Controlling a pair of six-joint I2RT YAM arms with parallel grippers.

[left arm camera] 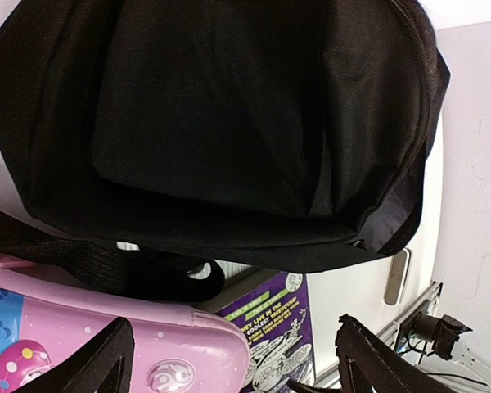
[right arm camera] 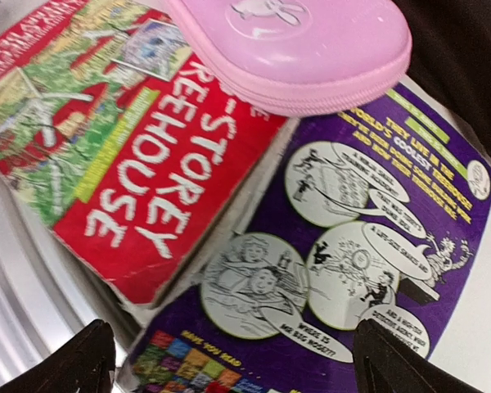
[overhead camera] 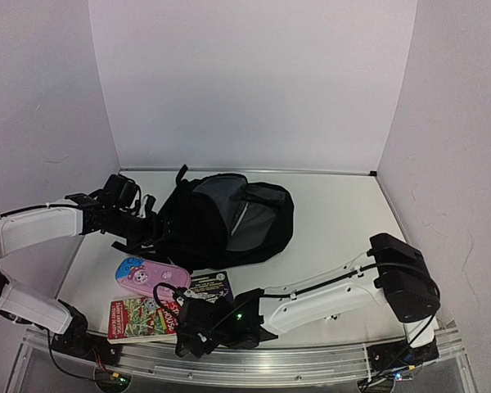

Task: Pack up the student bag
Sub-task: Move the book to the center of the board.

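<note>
The black student bag (overhead camera: pixel 221 217) lies in the middle of the table, its grey lining showing at the open top. It fills the top of the left wrist view (left arm camera: pixel 213 123). My left gripper (overhead camera: pixel 146 210) hovers at the bag's left side, open and empty (left arm camera: pixel 237 368). A pink pencil case (overhead camera: pixel 151 276) lies in front of the bag, partly on a red book (overhead camera: pixel 137 318) and a purple book (overhead camera: pixel 213 286). My right gripper (overhead camera: pixel 186 318) is open just above the two books (right arm camera: pixel 237 368), holding nothing.
A black strap (left arm camera: pixel 106 266) of the bag lies just behind the pink case (left arm camera: pixel 106 340). The metal rail (overhead camera: pixel 254 360) runs along the near table edge, close under the books. White walls close in the back and both sides.
</note>
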